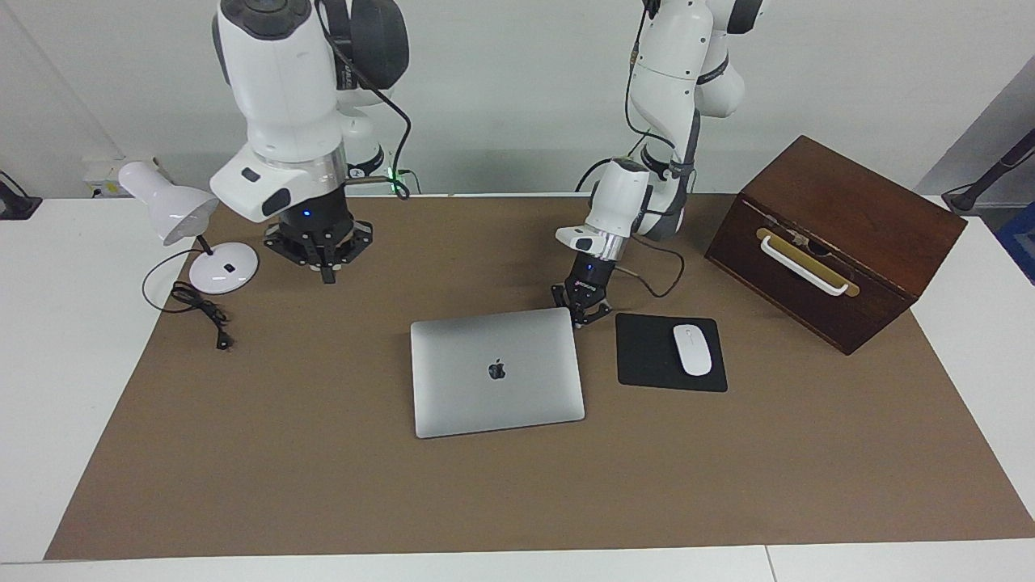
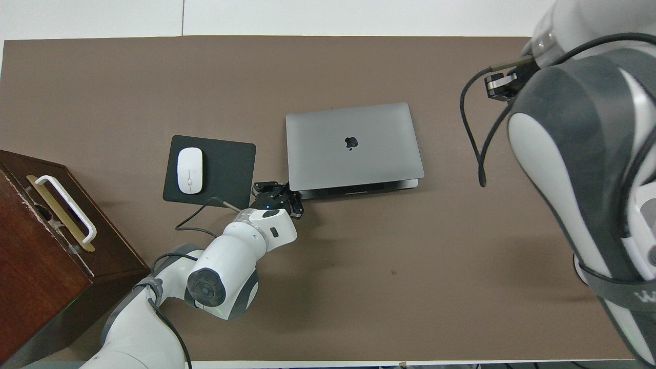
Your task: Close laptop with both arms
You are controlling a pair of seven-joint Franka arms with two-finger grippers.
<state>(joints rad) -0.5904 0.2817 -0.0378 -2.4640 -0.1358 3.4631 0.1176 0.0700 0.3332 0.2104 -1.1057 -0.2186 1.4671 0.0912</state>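
Observation:
The silver-grey laptop (image 1: 495,372) (image 2: 353,146) lies flat on the brown mat with its lid down and the dark logo facing up. My left gripper (image 1: 584,314) (image 2: 277,192) is shut and sits low at the laptop's corner nearest the robots, on the mouse pad's side; whether it touches the laptop I cannot tell. My right gripper (image 1: 323,273) is shut on nothing and hangs in the air over the mat beside the lamp's base, well clear of the laptop. In the overhead view the right arm's own body only partly hides its fingers.
A black mouse pad (image 1: 669,352) with a white mouse (image 1: 692,349) lies beside the laptop toward the left arm's end. A brown wooden box (image 1: 833,238) with a white handle stands past it. A white desk lamp (image 1: 174,212) and its cord (image 1: 202,311) stand at the right arm's end.

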